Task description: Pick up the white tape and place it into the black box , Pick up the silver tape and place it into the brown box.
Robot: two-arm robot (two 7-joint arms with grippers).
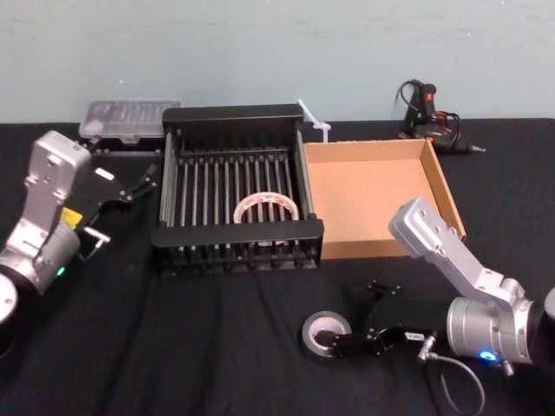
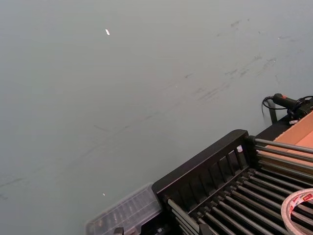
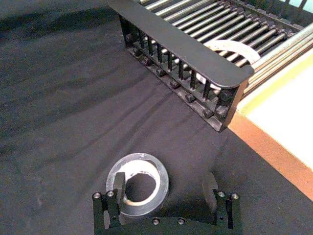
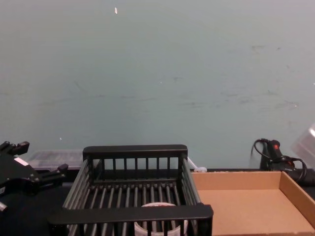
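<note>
Right gripper (image 3: 164,180) is hovering wide open over the silver tape (image 3: 138,183) on the near cloth, lining up a grab. White tape (image 1: 266,208) is sitting in the black box (image 1: 238,234). Left gripper (image 1: 143,184) is idling on its left, fingers spread.

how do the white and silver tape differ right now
The white tape is pale and lies inside the black box; the silver tape is dark grey and lies on the table. The open right pincer is at the silver tape; the left pincer is away from the white tape. Both lie flat.
</note>
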